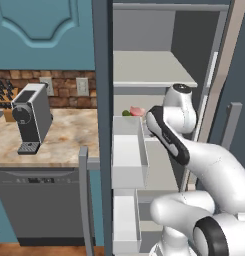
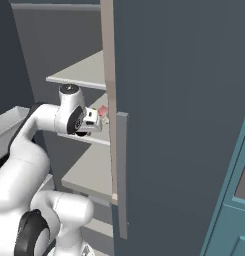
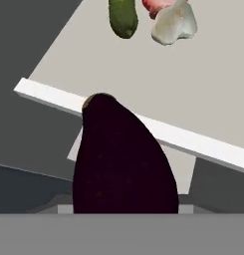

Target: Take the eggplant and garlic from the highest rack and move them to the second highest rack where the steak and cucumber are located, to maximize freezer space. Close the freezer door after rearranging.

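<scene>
As seen from the hand view, the dark purple, glossy, tapered eggplant [image 3: 121, 159] stands with its long axis running up the frame: the broad end is low, at the tool, and the narrower end with a small brownish stem cap points toward the white front edge of the pale grey freezer shelf [image 3: 213, 94]. The eggplant overlaps that edge in this view; whether it touches the shelf cannot be told. The fingertips are hidden behind the eggplant, so the tool appears to be holding it, though the jaw spacing cannot be read.

On the shelf beyond, near the top of the hand view:
- green oblong cucumber [image 3: 123, 17], long axis roughly along the frame's vertical
- whitish lumpy garlic bulb [image 3: 174, 25], just beside the cucumber
- pink steak [image 3: 156, 5], partly cut off by the frame edge, touching or overlapping the garlic

Left base view: white arm reaches into the open freezer; the steak [image 1: 137, 111] and a bit of the cucumber [image 1: 126, 113] show on the second highest rack, just left of the arm's wrist. A grey coffee machine [image 1: 31, 117] stands on the marbled tabletop [image 1: 64, 135] at left.

Right base view: the tool [image 2: 100, 118] sits at the second rack, in plain view left of the dark freezer door [image 2: 179, 115].
</scene>
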Tool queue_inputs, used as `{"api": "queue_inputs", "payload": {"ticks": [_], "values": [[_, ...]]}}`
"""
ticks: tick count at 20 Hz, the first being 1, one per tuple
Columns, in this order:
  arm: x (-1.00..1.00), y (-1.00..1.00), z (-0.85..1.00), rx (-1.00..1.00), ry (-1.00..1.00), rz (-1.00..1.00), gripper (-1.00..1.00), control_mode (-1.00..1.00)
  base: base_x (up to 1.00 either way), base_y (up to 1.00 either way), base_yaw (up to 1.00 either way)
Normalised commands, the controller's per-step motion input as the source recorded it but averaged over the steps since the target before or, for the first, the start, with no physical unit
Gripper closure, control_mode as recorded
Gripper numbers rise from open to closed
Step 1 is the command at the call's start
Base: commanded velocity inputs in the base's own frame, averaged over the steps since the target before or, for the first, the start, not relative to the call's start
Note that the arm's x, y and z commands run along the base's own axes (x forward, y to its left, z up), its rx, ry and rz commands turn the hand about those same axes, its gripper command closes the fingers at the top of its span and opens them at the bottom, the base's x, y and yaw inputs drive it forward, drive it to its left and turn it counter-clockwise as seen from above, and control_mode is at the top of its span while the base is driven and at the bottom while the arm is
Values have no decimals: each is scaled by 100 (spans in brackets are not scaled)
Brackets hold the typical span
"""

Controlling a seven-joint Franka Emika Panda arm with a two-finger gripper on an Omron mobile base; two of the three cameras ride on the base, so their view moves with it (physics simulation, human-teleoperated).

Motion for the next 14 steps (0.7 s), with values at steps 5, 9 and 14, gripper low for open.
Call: {"api": "queue_inputs", "payload": {"ticks": [5, 9, 14], "values": [[45, -6, -39, 0, 0, -11, 100, -100, 0, 0, 0], [48, -4, -32, 0, 0, -10, 100, -100, 0, 0, 0], [55, 0, -30, 0, 0, -6, 100, -100, 0, 0, 0]]}}
